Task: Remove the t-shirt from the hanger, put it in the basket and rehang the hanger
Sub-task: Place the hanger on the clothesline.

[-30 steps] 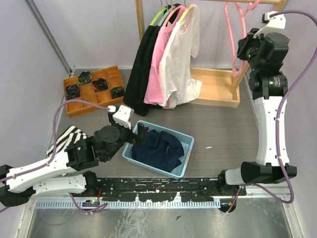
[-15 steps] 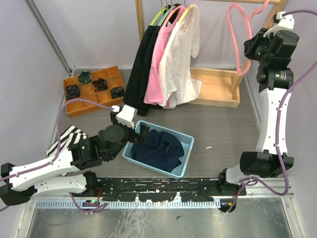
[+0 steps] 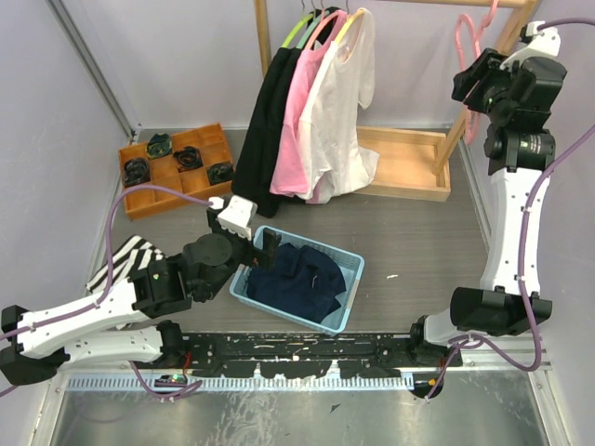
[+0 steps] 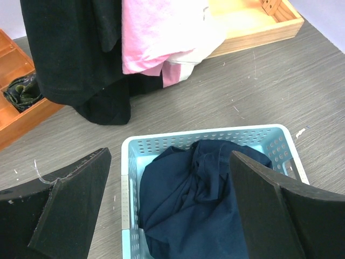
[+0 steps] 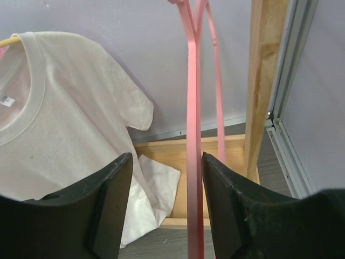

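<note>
My left jaws hang spread wide above the far-left corner of the pale blue basket (image 4: 126,183), gripping nothing. The navy t-shirt (image 4: 199,205) lies crumpled inside that basket, on no hanger, and fills most of it. The basket stands on the grey table (image 4: 280,91).

To its left, a black-and-white striped cloth (image 3: 121,260) lies by my left arm. Farther back on that side, an orange tray (image 3: 172,198) holds 4 small dark items.

Behind the basket, 4 garments hang side by side on the wooden rack (image 3: 409,172): 2 black shirts (image 3: 270,111), a pink shirt (image 3: 296,121) and a white shirt (image 3: 339,102).

At the far right, my right jaws are up high beside the rack's post (image 5: 264,81). They stand parted, and the bare pink hanger (image 5: 193,108) runs up between the 2 fingers (image 5: 108,205), closer to the right one. I cannot tell whether either finger touches it.
</note>
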Motion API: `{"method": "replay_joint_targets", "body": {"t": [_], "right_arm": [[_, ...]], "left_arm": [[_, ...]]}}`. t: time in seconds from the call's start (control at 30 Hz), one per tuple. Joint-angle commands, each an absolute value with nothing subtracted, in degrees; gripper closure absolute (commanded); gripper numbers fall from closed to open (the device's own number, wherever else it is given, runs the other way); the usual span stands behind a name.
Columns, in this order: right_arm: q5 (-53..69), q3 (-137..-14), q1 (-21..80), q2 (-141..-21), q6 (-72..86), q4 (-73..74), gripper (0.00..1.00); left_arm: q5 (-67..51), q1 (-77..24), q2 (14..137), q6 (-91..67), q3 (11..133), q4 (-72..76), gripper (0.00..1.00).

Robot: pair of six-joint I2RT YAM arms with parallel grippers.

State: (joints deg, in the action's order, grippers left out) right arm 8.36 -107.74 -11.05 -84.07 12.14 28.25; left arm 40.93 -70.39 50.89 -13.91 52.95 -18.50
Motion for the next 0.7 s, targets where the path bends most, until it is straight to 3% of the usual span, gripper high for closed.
{"method": "replay_joint_targets", "body": {"t": [0.0,0.2,0.47,0.67], "right_arm": [[5.2,-112.5,-11.3,-77.6,11.3,26.6,0.40],[6.4,-113.2,-11.3,-73.2,12.4,26.0,0.35],[19.4,-110.7,-9.9,-70.6,20.5,21.4,0.33],[14.6,-109.7,0.9,-72.4,18.7,20.9,0.33]], "left_arm": [[41.9,-70.6,50.8,-13.6,54.5,-15.5,0.02],[42.5,-70.6,51.6,-12.9,55.7,-15.7,0.02],[43.5,-70.3,54.0,-11.7,59.3,-17.2,0.02],[42.2,-69.3,54.1,-11.6,60.2,-17.1,0.02]]}}
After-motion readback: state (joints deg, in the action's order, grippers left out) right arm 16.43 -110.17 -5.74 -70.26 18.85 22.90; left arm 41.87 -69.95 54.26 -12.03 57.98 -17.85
